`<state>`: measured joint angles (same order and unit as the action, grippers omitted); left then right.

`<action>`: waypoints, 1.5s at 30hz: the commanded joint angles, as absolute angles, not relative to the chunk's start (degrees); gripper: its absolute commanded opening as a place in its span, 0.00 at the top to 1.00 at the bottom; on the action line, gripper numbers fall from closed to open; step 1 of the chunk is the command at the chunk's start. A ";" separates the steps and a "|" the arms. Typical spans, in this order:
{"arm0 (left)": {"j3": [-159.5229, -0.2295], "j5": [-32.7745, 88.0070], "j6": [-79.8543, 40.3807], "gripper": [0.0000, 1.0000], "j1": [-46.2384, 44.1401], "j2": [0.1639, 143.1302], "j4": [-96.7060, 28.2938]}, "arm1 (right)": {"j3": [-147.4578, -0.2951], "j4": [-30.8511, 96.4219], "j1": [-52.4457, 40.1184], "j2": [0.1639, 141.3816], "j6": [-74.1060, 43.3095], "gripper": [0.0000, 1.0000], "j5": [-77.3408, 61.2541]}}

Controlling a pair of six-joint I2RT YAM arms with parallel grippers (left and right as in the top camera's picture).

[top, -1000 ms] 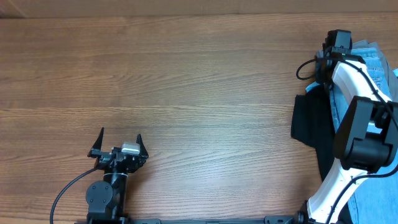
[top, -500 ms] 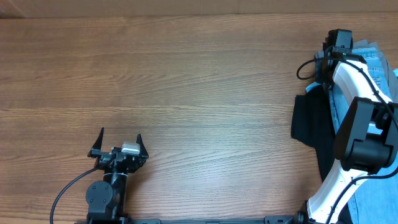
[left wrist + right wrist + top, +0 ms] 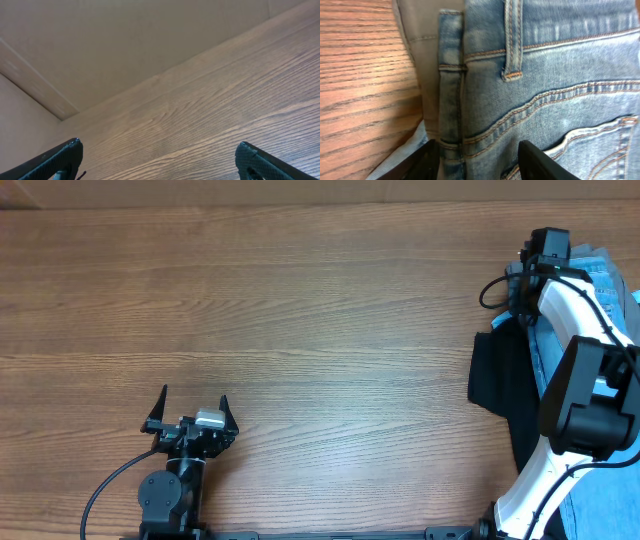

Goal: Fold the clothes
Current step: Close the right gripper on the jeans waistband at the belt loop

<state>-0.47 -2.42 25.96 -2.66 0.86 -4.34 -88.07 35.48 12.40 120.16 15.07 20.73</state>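
Observation:
The light blue denim jeans [image 3: 555, 65] fill the right wrist view, showing the waistband, a belt loop and stitched back pocket seams. They lie at the table's right edge [image 3: 603, 272]. My right gripper [image 3: 477, 150] is open, with one finger on each side of the waistband edge, pressed close to the denim. From overhead the right wrist [image 3: 547, 248] covers its fingers. A grey garment [image 3: 420, 35] lies under the jeans. A black garment [image 3: 497, 380] lies beside the right arm. My left gripper [image 3: 190, 412] is open and empty near the front left, and also shows in its wrist view [image 3: 160, 147].
The wooden table [image 3: 300, 310] stretches between the two arms. More light blue fabric [image 3: 600, 510] lies at the front right corner beside the right arm's base. A beige wall [image 3: 125, 40] stands behind the table's far edge.
My right wrist has shifted very slightly to the right over the jeans. The left arm has not moved.

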 commanded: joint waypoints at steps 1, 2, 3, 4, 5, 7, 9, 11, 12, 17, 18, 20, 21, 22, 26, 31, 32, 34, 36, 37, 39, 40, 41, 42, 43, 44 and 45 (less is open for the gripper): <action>-0.27 -2.96 27.00 0.00 -2.94 0.38 -4.16 | -89.65 35.66 14.04 117.93 14.98 0.43 17.32; -0.27 -2.96 27.00 0.00 -2.94 0.38 -4.16 | -89.65 35.68 14.22 117.99 14.98 0.43 16.97; -0.30 -2.96 27.00 0.00 -2.94 0.38 -4.16 | -89.65 35.68 14.26 117.99 15.00 0.43 16.99; -0.30 -2.96 27.03 0.00 -2.94 0.38 -4.16 | -89.65 35.68 14.28 118.10 15.00 0.43 16.99; -0.27 -2.96 27.03 0.00 -2.94 0.38 -4.16 | -89.65 35.68 14.28 118.19 15.00 0.43 16.95; -0.27 -2.96 27.00 0.00 -2.94 0.38 -4.16 | -89.65 35.68 14.28 118.58 15.00 0.43 16.97; -0.30 -2.96 27.03 0.00 -2.94 0.38 -4.16 | -89.65 35.73 14.28 119.04 15.00 0.44 16.95; -0.30 -2.96 27.00 0.00 -2.94 0.38 -4.16 | -89.65 35.75 14.28 119.33 15.00 0.43 16.80; -0.27 -2.96 27.00 0.00 -2.94 0.38 -4.16 | -89.65 35.73 14.28 119.39 15.00 0.43 16.82; -0.30 -2.96 27.00 0.00 -2.94 0.38 -4.16 | -89.65 35.51 14.28 119.39 15.00 0.53 16.86; -0.30 -2.96 27.00 0.00 -2.94 0.38 -4.16 | -89.65 35.51 14.28 119.39 15.00 0.55 16.86; -0.30 -2.96 27.00 0.00 -2.94 0.38 -4.16 | -89.65 35.48 14.28 119.39 15.00 0.57 16.84; -0.30 -2.96 27.00 0.00 -2.94 0.38 -4.16 | -89.65 35.51 14.28 119.39 15.00 0.56 16.84; -0.27 -2.96 27.00 0.00 -2.94 0.38 -4.16 | -89.65 35.53 14.28 119.39 15.00 0.46 16.84; -0.27 -2.96 27.00 0.00 -2.94 0.38 -4.16 | -89.65 35.62 14.28 119.39 15.00 0.41 16.80; -0.30 -2.96 27.03 0.00 -2.94 0.38 -4.16 | -89.62 35.94 14.28 119.63 15.00 0.41 16.78; -0.27 -2.96 27.03 0.00 -2.94 0.38 -4.16 | -89.62 36.01 14.28 119.68 15.00 0.41 16.80; -0.27 -2.96 27.00 0.00 -2.94 0.38 -4.16 | -89.62 36.12 14.28 119.72 15.00 0.41 16.80; -0.27 -2.96 27.00 0.00 -2.94 0.38 -4.16 | -89.62 36.10 14.28 119.72 15.00 0.41 16.80; -0.27 -2.96 27.03 0.01 -2.94 0.38 -4.16 | -89.62 36.14 14.28 119.72 15.00 0.42 16.80; -0.27 -2.96 27.00 0.00 -2.94 0.38 -4.16 | -89.58 36.36 14.28 119.72 15.00 0.42 16.80; -0.27 -2.96 27.03 0.00 -2.94 0.38 -4.16 | -89.52 36.38 14.28 119.72 15.00 0.43 16.82; -0.27 -2.96 27.00 0.00 -2.94 0.38 -4.16 | -89.43 36.34 14.28 119.72 15.00 0.44 16.82; -0.27 -2.98 27.00 0.00 -2.94 0.38 -4.16 | -89.30 36.32 14.28 119.72 15.00 0.45 16.82; -0.27 -2.96 27.03 0.00 -2.94 0.38 -4.16 | -89.21 36.34 14.28 119.77 15.03 0.45 16.84; -0.27 -2.96 27.03 0.00 -2.94 0.38 -4.16 | -89.21 36.36 14.28 119.83 15.00 0.45 16.84; -0.27 -2.96 27.03 0.00 -2.94 0.38 -4.16 | -89.21 36.34 14.28 119.83 15.00 0.45 16.84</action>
